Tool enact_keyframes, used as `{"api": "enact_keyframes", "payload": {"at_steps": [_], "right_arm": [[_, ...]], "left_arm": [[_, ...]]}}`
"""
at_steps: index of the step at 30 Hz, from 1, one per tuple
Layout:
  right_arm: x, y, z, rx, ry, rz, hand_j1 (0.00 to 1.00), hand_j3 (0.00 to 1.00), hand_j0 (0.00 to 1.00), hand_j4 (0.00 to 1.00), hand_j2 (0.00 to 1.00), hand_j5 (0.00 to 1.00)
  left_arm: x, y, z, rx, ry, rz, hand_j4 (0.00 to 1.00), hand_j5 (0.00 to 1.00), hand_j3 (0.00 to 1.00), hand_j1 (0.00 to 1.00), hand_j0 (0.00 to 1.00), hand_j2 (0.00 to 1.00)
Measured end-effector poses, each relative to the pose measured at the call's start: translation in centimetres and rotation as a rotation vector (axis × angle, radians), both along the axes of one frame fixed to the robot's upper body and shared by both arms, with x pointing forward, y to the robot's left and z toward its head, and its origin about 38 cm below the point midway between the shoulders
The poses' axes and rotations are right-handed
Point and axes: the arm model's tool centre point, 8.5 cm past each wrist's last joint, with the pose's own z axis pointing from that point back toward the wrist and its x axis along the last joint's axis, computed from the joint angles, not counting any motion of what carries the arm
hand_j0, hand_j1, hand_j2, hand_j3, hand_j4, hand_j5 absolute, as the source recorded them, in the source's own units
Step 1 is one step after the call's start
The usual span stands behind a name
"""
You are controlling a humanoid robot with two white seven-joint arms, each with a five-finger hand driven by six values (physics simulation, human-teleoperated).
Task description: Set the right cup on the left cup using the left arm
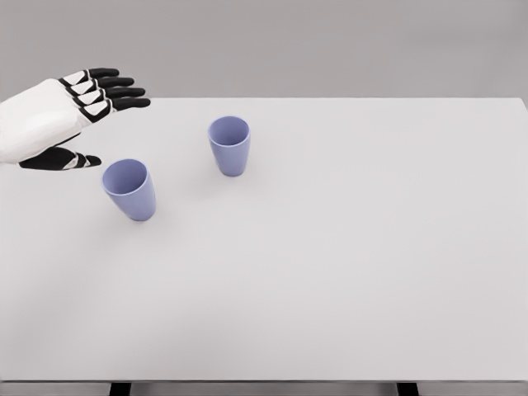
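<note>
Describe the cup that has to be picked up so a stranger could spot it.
On the white table, two lavender cups stand upright left of centre. It is the right cup, farther back; the left cup is nearer the open left hand.

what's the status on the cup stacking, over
Left hand open, off to the left, holding nothing. Right cup and left cup upright, apart on table. Left cup sits nearer to hand than right cup does.
</note>
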Motion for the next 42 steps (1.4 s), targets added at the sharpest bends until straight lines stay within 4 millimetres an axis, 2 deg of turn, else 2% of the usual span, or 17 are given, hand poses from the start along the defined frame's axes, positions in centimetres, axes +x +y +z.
{"api": "enact_keyframes", "payload": {"at_steps": [11,12,13,15,18,20,22,24,29,33,39,42], "right_arm": [[-0.2,0.0,0.0,0.0,0.004,-0.003,1.0,1.0,1.0,1.0,1.0,1.0],[-0.2,0.0,0.0,0.0,0.004,-0.003,1.0,1.0,1.0,1.0,1.0,1.0],[-0.2,0.0,0.0,0.0,0.004,-0.003,1.0,1.0,1.0,1.0,1.0,1.0],[-0.2,0.0,0.0,0.0,0.004,-0.003,1.0,1.0,1.0,1.0,1.0,1.0],[-0.2,0.0,0.0,0.0,0.004,-0.003,1.0,1.0,1.0,1.0,1.0,1.0],[-0.2,0.0,0.0,0.0,0.004,-0.003,1.0,1.0,1.0,1.0,1.0,1.0],[-0.2,0.0,0.0,0.0,0.004,-0.003,1.0,1.0,1.0,1.0,1.0,1.0],[-0.2,0.0,0.0,0.0,0.004,-0.003,1.0,1.0,1.0,1.0,1.0,1.0],[-0.2,0.0,0.0,0.0,0.004,-0.003,1.0,1.0,1.0,1.0,1.0,1.0],[-0.2,0.0,0.0,0.0,0.004,-0.003,1.0,1.0,1.0,1.0,1.0,1.0],[-0.2,0.0,0.0,0.0,0.004,-0.003,1.0,1.0,1.0,1.0,1.0,1.0],[-0.2,0.0,0.0,0.0,0.004,-0.003,1.0,1.0,1.0,1.0,1.0,1.0]], "left_arm": [[0.2,0.1,-0.7,0.09,-0.019,0.026,1.0,1.0,1.0,1.0,1.0,1.0],[0.3,0.2,0.1,0.109,-0.039,0.028,1.0,1.0,1.0,1.0,1.0,1.0],[0.8,0.0,1.8,0.143,-0.083,0.024,1.0,1.0,1.0,1.0,1.0,1.0],[2.4,-1.2,5.7,0.198,-0.167,-0.004,1.0,1.0,1.0,1.0,1.0,1.0],[4.9,-3.3,9.7,0.261,-0.229,-0.036,1.0,1.0,1.0,1.0,1.0,1.0],[7.1,-5.1,9.2,0.291,-0.2,-0.055,1.0,1.0,1.0,1.0,1.0,1.0],[8.7,-6.3,5.8,0.327,-0.111,-0.074,1.0,1.0,1.0,1.0,1.0,1.0],[9.7,-7.0,3.9,0.349,-0.062,-0.083,1.0,1.0,1.0,1.0,1.0,1.0],[12.1,-9.7,3.2,0.423,-0.031,-0.103,1.0,1.0,1.0,1.0,1.0,1.0],[12.7,-12.6,0.0,0.546,-0.001,-0.152,1.0,1.0,1.0,1.0,1.0,1.0],[12.9,-14.8,-0.4,0.621,-0.03,-0.182,1.0,1.0,1.0,1.0,1.0,1.0],[12.9,-16.2,-1.3,0.648,-0.042,-0.206,1.0,1.0,1.0,1.0,1.0,1.0]]}}
